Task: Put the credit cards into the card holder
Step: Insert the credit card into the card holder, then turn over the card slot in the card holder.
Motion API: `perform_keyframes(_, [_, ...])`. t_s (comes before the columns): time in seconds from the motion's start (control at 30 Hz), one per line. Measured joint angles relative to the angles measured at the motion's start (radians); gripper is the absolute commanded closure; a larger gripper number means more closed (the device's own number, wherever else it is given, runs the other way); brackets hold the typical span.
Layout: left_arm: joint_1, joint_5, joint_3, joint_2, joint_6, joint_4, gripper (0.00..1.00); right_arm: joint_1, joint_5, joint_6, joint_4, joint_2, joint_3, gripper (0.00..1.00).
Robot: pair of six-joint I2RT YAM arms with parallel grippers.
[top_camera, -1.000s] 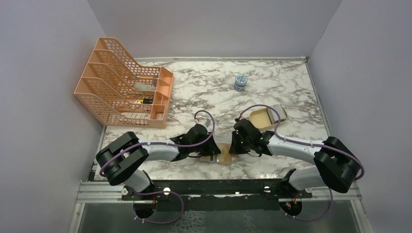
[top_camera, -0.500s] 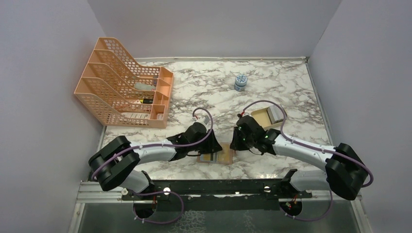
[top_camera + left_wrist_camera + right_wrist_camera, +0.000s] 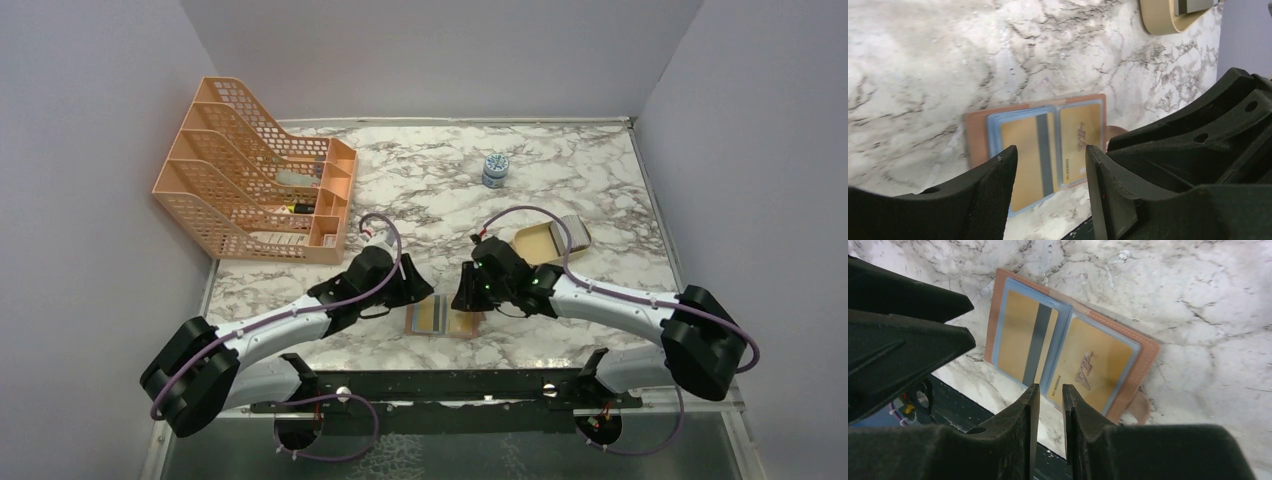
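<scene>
- Against a second ago: the left gripper (image 3: pixel 422 292) has drawn back toward the upper left, clear of the card holder (image 3: pixel 443 317). The right gripper (image 3: pixel 463 297) has shifted left and stands by the holder's right edge.
- Left jaws: well apart, nothing between. Right jaws: a narrow gap, nothing between.
- Count: one holder, two credit cards (image 3: pixel 1023 340), both in sleeves.
- Holder: lower centre of the top view, near the table (image 3: pixel 420 190) edge, lying open. It is tan leather with blue-edged clear sleeves. One card is gold with a grey stripe, the other gold with script lettering.
</scene>
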Motion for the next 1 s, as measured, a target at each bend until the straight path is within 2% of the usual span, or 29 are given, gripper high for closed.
perform_keyframes(0.3, [0.086, 0.038, -0.106, -0.08, -0.004, -0.014, 0.45, 0.049, -0.019, 0.039, 0.054, 0.124, 0.035, 0.76])
perform_keyframes(0.7, [0.107, 0.126, -0.194, -0.104, -0.048, 0.07, 0.45, 0.051, -0.046, 0.046, 0.112, 0.21, 0.056, 0.77])
perform_keyframes(1.0, [0.107, 0.17, -0.207, -0.084, -0.078, 0.147, 0.45, 0.055, -0.051, 0.049, 0.129, 0.264, 0.061, 0.87])
